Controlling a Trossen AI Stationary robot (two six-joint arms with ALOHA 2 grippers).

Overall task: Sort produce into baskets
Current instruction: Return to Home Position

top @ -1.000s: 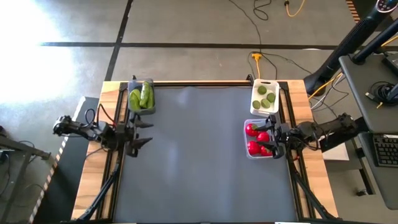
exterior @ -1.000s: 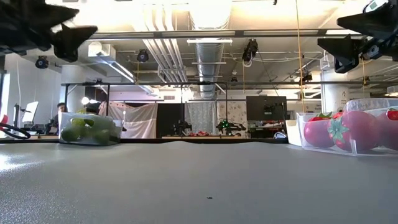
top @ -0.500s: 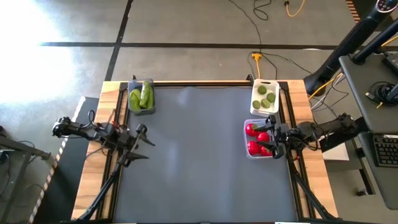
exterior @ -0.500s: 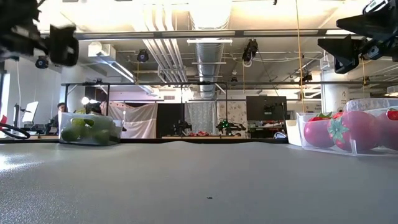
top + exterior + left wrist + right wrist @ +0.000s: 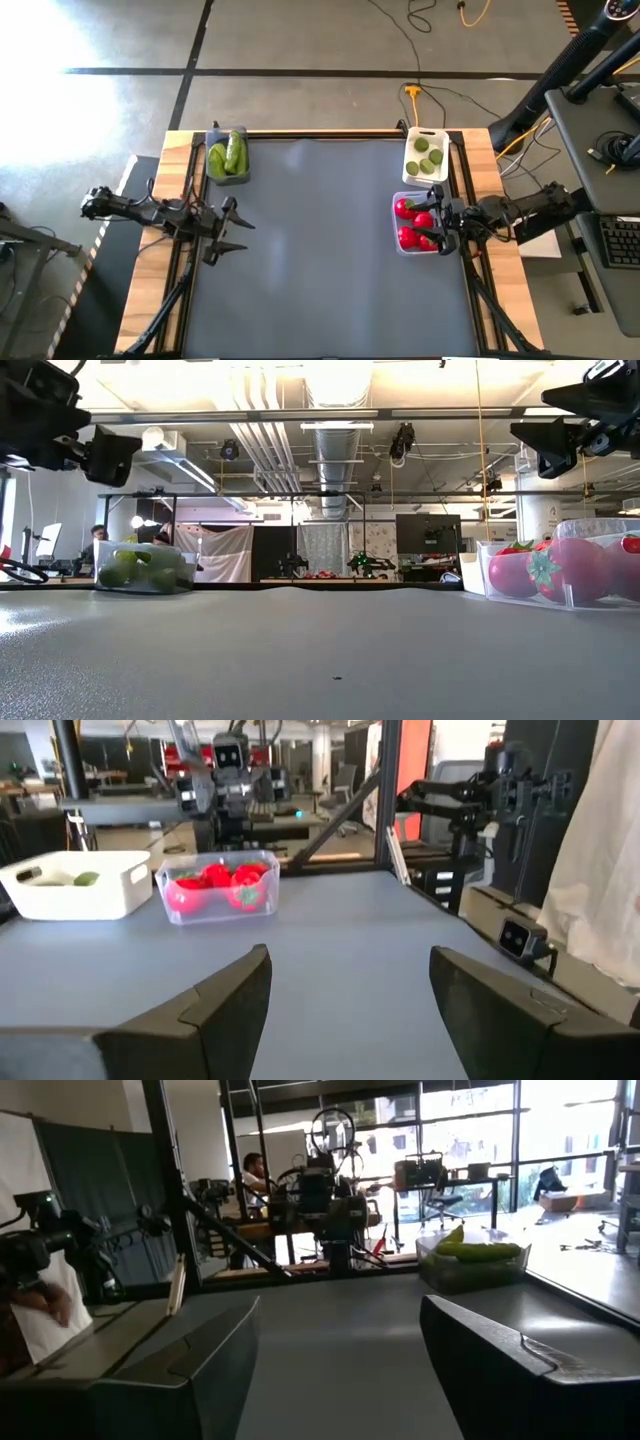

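Three baskets hold the produce. The dark grey basket [image 5: 228,158] at the far left has green cucumbers [image 5: 478,1251]. The white basket [image 5: 425,153] at the far right has limes [image 5: 430,156]. The clear basket [image 5: 412,224] just nearer than the white one has red tomatoes [image 5: 218,885]. My left gripper [image 5: 243,233] hovers open over the table's left edge, pointing level toward the right, with nothing between its fingers [image 5: 222,1008]. My right gripper [image 5: 432,216] hangs open above the clear basket's right side, pointing left, also empty [image 5: 340,1370].
The grey mat [image 5: 320,260] between the arms is bare. Black rails [image 5: 186,270] run along both sides of the table. A desk [image 5: 600,150] and cables stand beyond the right edge. In the room behind, a person [image 5: 254,1172] sits at a bench.
My left gripper has sunk a little, shifted slightly toward the table's near edge and middle, and swung round until it points level across the table. The gap between its fingers looks the same.
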